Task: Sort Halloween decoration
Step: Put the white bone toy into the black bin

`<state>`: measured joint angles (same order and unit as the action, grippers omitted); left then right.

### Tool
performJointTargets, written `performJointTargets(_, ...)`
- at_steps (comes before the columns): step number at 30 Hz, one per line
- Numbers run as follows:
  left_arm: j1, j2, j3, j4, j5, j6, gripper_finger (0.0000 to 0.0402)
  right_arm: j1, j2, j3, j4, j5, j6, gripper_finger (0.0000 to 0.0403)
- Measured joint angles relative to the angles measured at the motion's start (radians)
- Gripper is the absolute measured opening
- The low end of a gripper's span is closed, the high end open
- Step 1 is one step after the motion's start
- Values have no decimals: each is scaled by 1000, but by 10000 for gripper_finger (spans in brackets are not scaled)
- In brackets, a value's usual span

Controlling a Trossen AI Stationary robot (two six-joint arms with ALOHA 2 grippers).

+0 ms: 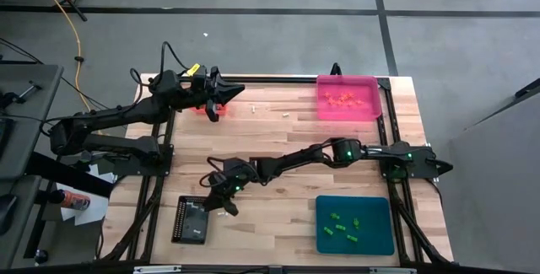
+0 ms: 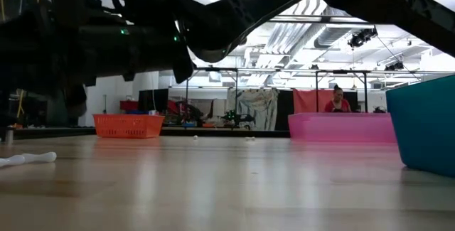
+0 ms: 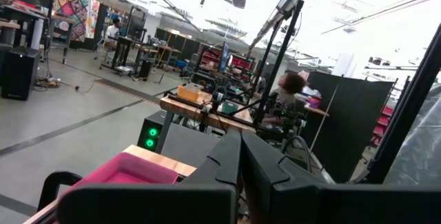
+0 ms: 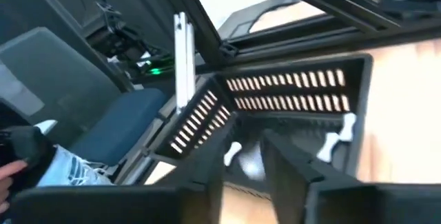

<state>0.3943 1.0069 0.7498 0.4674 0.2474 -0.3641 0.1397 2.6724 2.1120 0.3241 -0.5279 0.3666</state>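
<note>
Right hand (image 1: 224, 207) above black tray (image 1: 191, 220); white trinkets (image 4: 335, 136) inside.

Orange trinkets (image 1: 342, 99) clustered in the pink tray; green trinkets (image 1: 344, 227) scattered in the teal tray; white bone-shaped pieces (image 4: 335, 138) in the black tray

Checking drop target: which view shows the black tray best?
Right wrist view: the black tray sits mid-frame, slotted walls and white bone trinkets inside visible. High view shows it small, near the right gripper. Low and left wrist views miss it.
</note>
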Motion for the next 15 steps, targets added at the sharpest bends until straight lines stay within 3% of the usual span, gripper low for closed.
performJointTargets(7,0,0,0,0,0,0,0,-17,0,2,-8,-24,-19,187)
performJointTargets(15,0,0,0,2,0,-1,0,-139,-25,69,-127,-303,66,197)
